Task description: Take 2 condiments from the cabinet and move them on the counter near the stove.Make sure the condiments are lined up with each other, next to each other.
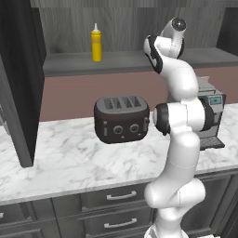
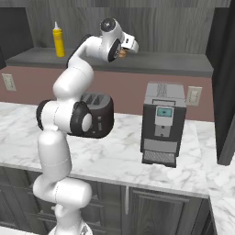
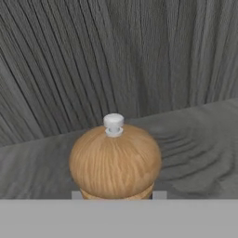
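Observation:
On the shelf [image 2: 174, 62] of the dark grey cabinet [image 1: 121, 60], my gripper [image 2: 127, 49] reaches in at the right part. It is shut on the brown wooden pepper mill [image 3: 115, 160]. In the hand view my gripper [image 3: 117, 195] has one fingertip pressed on each side of the mill just under its round top. A sliver of the mill [image 2: 123, 53] shows beside the hand. The yellow squeeze bottle [image 1: 96, 44] [image 2: 58, 41] stands upright on the same shelf, well to the left. The white marble counter [image 1: 69, 158] [image 2: 114, 151] lies below. The stove is out of view.
A black toaster [image 1: 122, 118] [image 2: 98, 114] sits on the counter under the shelf, and a coffee machine [image 2: 164, 121] [image 1: 211, 111] stands to its right. Open cabinet doors [image 1: 14, 93] [image 2: 225, 92] hang at both sides. Drawers [image 1: 121, 196] run below the counter.

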